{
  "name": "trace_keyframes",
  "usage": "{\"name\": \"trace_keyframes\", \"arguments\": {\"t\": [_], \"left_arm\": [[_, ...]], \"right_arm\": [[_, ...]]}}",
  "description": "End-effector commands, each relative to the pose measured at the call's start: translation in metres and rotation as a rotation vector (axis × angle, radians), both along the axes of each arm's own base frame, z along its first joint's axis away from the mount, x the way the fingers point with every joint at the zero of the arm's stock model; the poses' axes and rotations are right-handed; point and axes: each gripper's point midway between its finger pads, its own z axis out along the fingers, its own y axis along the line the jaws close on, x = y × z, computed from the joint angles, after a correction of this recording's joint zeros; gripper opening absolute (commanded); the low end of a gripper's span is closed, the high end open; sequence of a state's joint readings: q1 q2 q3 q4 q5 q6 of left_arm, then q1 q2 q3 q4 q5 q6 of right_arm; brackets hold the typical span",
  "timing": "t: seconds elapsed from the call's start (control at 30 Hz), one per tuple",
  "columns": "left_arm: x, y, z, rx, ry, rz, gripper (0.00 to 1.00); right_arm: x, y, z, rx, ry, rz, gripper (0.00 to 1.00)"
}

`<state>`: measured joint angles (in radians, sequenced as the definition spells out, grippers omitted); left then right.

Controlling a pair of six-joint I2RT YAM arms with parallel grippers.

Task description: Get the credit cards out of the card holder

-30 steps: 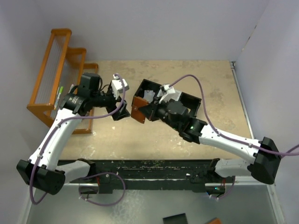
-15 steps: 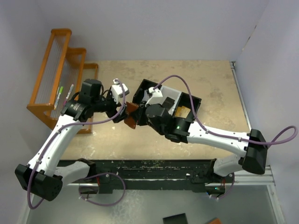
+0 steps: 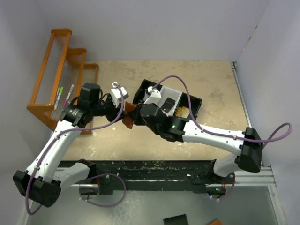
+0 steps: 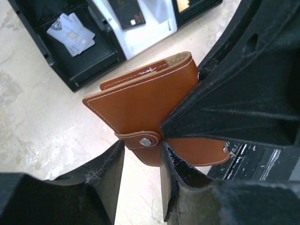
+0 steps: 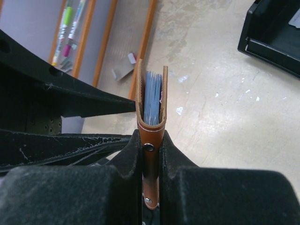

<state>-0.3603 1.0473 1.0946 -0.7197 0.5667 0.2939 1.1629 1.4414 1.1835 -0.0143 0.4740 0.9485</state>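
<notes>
Squarely clamped: card holder (image 4: 145, 103) in right gripper (image 5: 150, 140).

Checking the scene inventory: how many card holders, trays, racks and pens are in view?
Card holder: 1
Tray: 1
Orange rack: 1
Pens: 2
Total: 5
</notes>
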Motion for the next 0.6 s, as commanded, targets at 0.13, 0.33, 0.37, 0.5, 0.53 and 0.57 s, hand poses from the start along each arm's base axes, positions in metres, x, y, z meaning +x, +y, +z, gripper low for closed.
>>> {"name": "trace_keyframes", "arguments": {"t": [0.13,0.33,0.37,0.5,0.53,0.57], "left_arm": [[0.024,0.012,-0.012,0.063,-0.082,0.132,0.16],[0.024,0.009,-0.005,0.021,-0.078,0.163,0.00],[0.024,0.009,-0.005,0.019,-0.077,0.171,0.00],[0.029,0.012,-0.002,0.011,-0.080,0.223,0.00],[0.029,0.013,-0.001,0.008,-0.080,0.228,0.00],[0.029,0.013,0.000,0.006,-0.083,0.234,0.00]], "right_arm": [[-0.021,0.046,0.072,0.235,-0.011,0.030,0.00],[-0.027,0.050,0.078,0.277,-0.009,0.060,0.00],[-0.028,0.051,0.079,0.284,-0.010,0.068,0.00],[-0.031,0.055,0.079,0.290,-0.007,0.095,0.00],[-0.032,0.055,0.079,0.292,-0.005,0.100,0.00],[-0.033,0.056,0.080,0.294,-0.004,0.103,0.00]]}}
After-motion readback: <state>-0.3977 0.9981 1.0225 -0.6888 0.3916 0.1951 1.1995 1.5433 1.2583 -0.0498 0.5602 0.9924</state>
